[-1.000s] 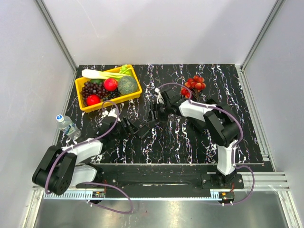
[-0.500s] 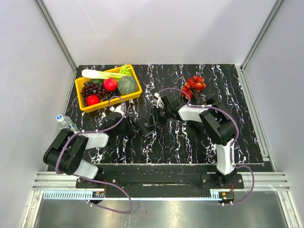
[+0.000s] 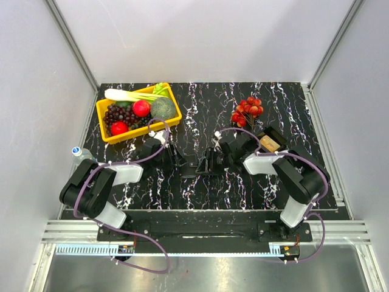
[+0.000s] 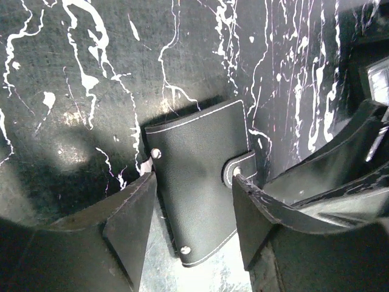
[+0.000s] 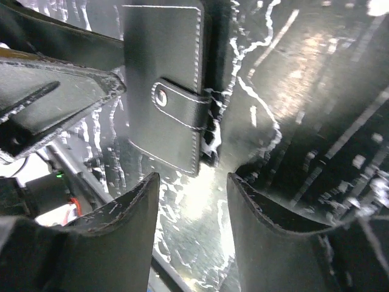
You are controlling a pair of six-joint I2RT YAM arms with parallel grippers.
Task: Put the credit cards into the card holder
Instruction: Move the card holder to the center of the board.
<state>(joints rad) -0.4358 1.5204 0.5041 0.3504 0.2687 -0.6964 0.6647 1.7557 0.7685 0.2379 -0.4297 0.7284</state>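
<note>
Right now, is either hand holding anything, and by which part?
The right hand is open, empty. The left hand straddles the shut wallet across its two side edges; clamped or just around it, can't tell.

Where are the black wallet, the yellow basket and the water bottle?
black wallet [image 4: 200,176]: left wrist view, middle of its closed cover.
yellow basket [image 3: 149,128]: top view, its near side wall.
water bottle [image 3: 87,161]: top view, its clear body.

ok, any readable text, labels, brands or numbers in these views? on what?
None legible.
Small black stitched leather card holder: plain, only studs and stitching, no text.
Clear plastic water bottle: label too small to read.
Tan card in the black open tray: too small to read.
</note>
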